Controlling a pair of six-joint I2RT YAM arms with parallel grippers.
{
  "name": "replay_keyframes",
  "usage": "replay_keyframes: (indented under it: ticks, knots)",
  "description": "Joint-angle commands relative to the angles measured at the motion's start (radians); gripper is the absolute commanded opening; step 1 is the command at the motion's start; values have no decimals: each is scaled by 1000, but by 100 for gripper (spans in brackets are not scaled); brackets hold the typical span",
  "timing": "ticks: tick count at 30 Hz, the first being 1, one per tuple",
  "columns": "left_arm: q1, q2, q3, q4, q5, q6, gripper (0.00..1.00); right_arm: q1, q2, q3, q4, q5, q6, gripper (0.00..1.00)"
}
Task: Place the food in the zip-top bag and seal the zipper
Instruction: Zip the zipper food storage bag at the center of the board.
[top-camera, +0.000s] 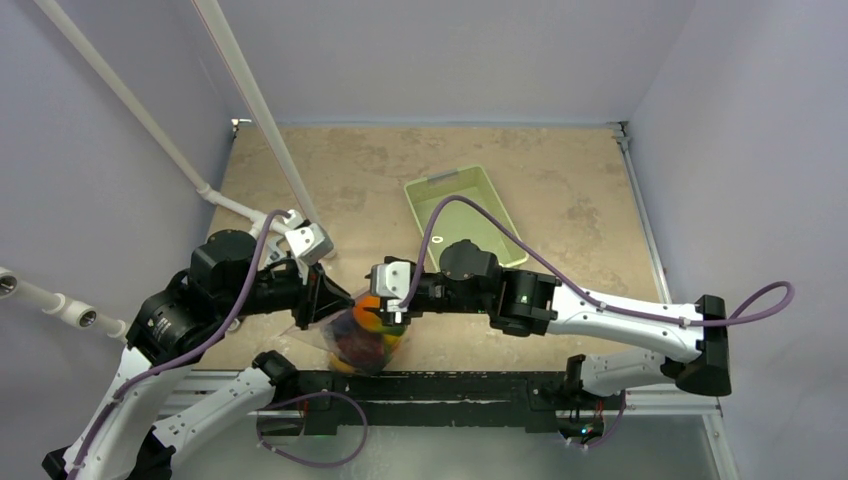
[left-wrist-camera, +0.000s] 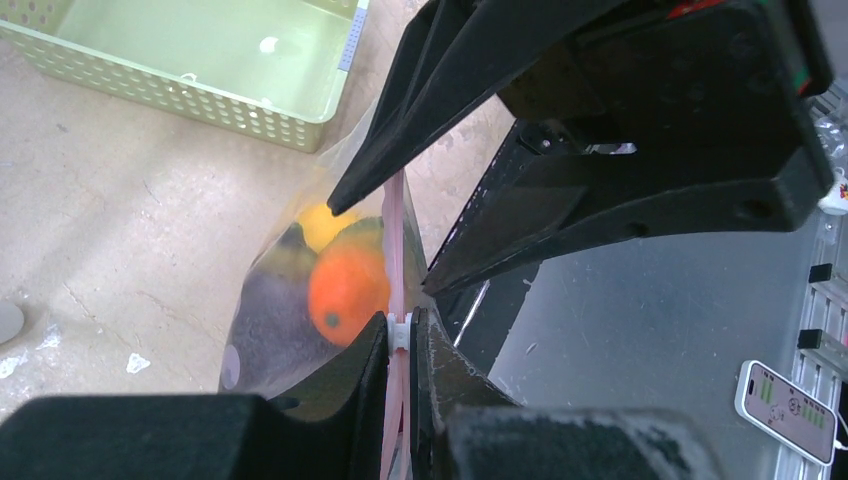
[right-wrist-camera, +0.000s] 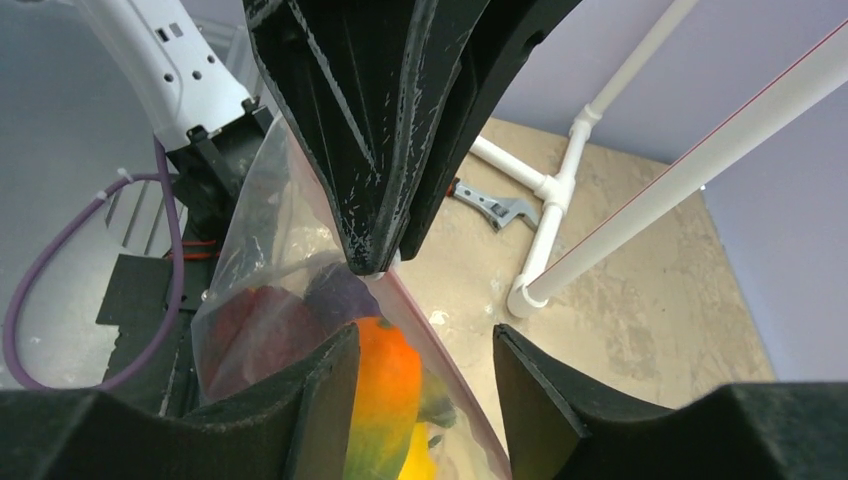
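Watching remotely, I see my left end effector (left-wrist-camera: 400, 322) pinched shut on the bag's (right-wrist-camera: 250, 250) pink zipper (left-wrist-camera: 395, 230) at its white slider (left-wrist-camera: 400, 338); my right end effector (right-wrist-camera: 422, 335) gapes open astride that strip. The bag, holding the food (left-wrist-camera: 345, 285), hangs above the tabletop's (top-camera: 580, 190) near edge. Green basket (top-camera: 465, 215) behind, white pipes (top-camera: 255, 100) left, lilac walls (top-camera: 450, 50) around.

The walls (top-camera: 450, 50) are pale lilac, in soft even light. The table (top-camera: 570, 170) has a beige, mottled top like stone. White plastic pipes (top-camera: 130, 100) go slanted along the left wall. An adjustable wrench (right-wrist-camera: 490, 205) lies on the table beside them.
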Motion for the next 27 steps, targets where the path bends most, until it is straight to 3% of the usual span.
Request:
replay_keyframes:
  ticks: [1, 5, 13, 27]
  knots:
    - [1, -9, 38, 65, 33, 6, 0, -1, 10, 32, 17, -21, -14, 51]
    - [0, -8, 38, 67, 34, 0, 0, -1, 6, 17, 14, -41, 7, 41]
    - [1, 4, 36, 90, 33, -3, 0, -1, -13, -21, 26, -15, 46, 2]
    - [0, 16, 77, 50, -23, 14, 0, -17, -101, -82, 94, 249, 170, 0]
